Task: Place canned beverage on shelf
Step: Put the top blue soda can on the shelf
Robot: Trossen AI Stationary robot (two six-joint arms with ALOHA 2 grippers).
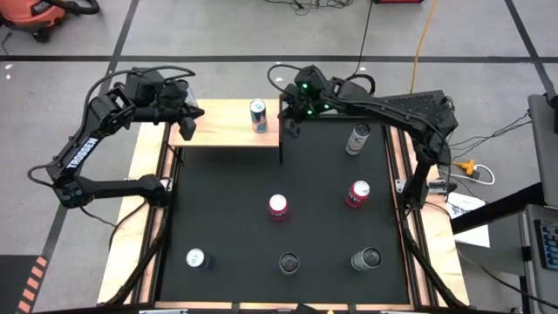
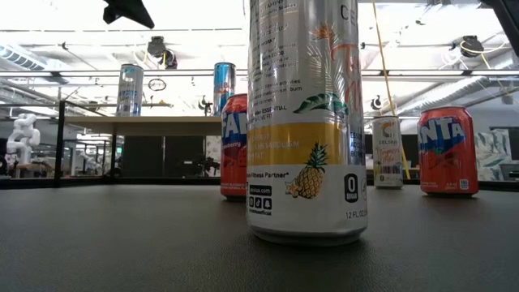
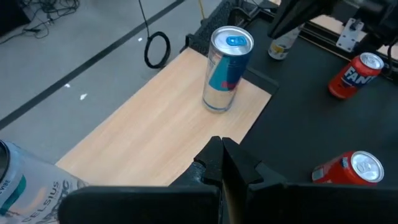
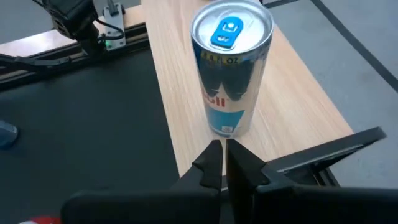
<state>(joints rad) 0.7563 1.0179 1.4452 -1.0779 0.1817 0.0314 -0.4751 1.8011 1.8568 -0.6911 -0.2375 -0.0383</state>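
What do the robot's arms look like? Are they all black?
Mostly black. Each arm is thin jointed tubes with looping black cables. The left arm has white letters along it. The right arm has green lights glowing near its wrist. Both end in two dark pointed fingers.

robotics lab: taped concrete floor [image 1: 218,35], floor cables [image 1: 475,166], ceiling ducts [image 2: 65,57].

An orange shop vacuum [image 1: 45,14] sits on the grey floor [image 1: 218,30] beyond the counter. A yellow cord [image 1: 425,35] trails across it, and papers [image 1: 465,206] lie off to one side.
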